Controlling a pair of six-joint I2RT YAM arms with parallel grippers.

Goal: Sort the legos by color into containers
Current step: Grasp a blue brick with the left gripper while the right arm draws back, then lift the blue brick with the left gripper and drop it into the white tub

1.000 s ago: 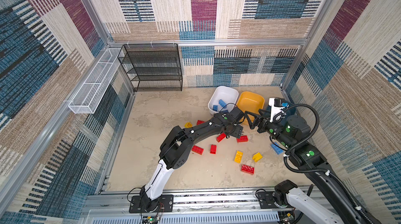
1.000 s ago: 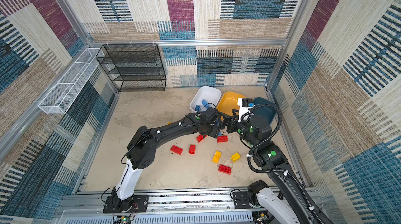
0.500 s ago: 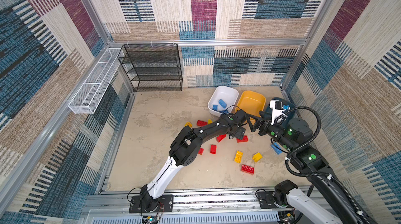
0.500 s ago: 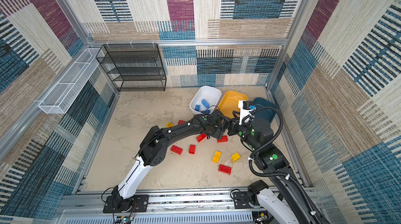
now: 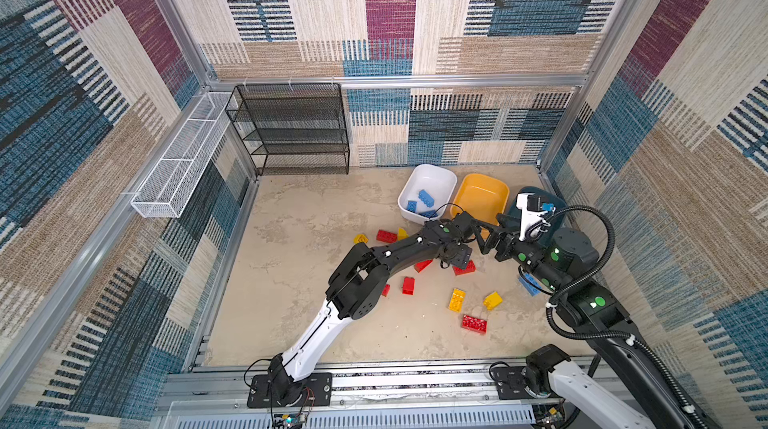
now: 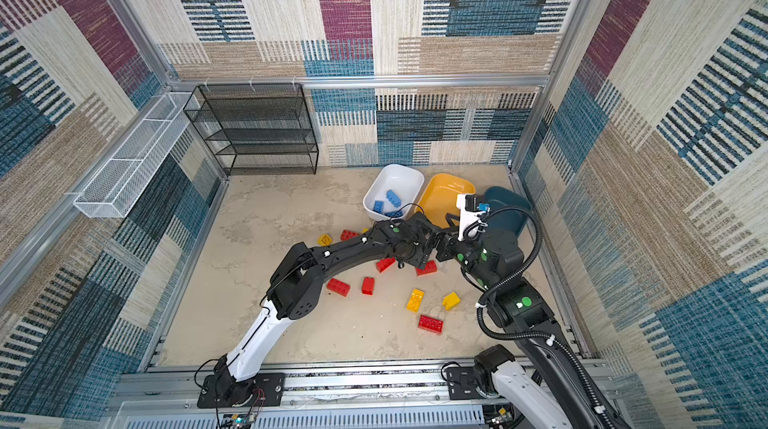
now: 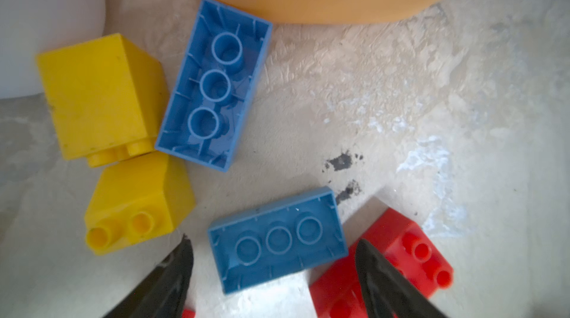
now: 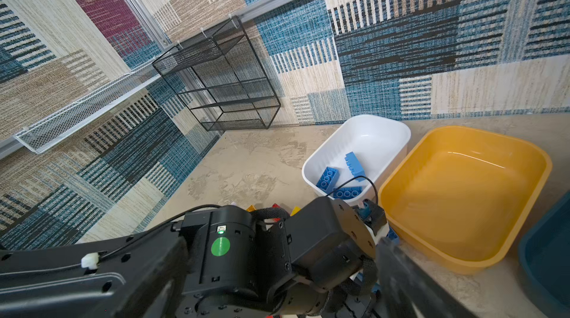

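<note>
My left gripper (image 7: 273,241) is open and pointed down at the floor in front of the tubs, with an upside-down blue lego (image 7: 277,239) between its fingers (image 7: 179,273). Around it lie another upside-down blue lego (image 7: 214,83), two yellow ones (image 7: 101,94), (image 7: 138,202) and a red one (image 7: 401,254). In both top views the left gripper (image 5: 457,258), (image 6: 409,256) hides these. My right gripper (image 5: 486,235), (image 8: 280,241) is open and empty, right beside the left wrist. Blue legos (image 5: 424,200) lie in the white container (image 5: 436,173). The yellow-orange container (image 5: 494,194) holds nothing; the teal container (image 5: 559,208) is partly hidden.
Loose red legos (image 5: 473,323), (image 5: 408,284) and yellow legos (image 5: 456,299), (image 5: 493,300) lie on the near floor. A blue one (image 5: 528,283) lies by the right arm. A black mesh rack (image 5: 291,127) stands at the back left, a white wire basket (image 5: 183,156) on the left wall.
The left arm's elbow has swung right and its jaws stand a little wider over the bricks. The right arm has barely moved.
</note>
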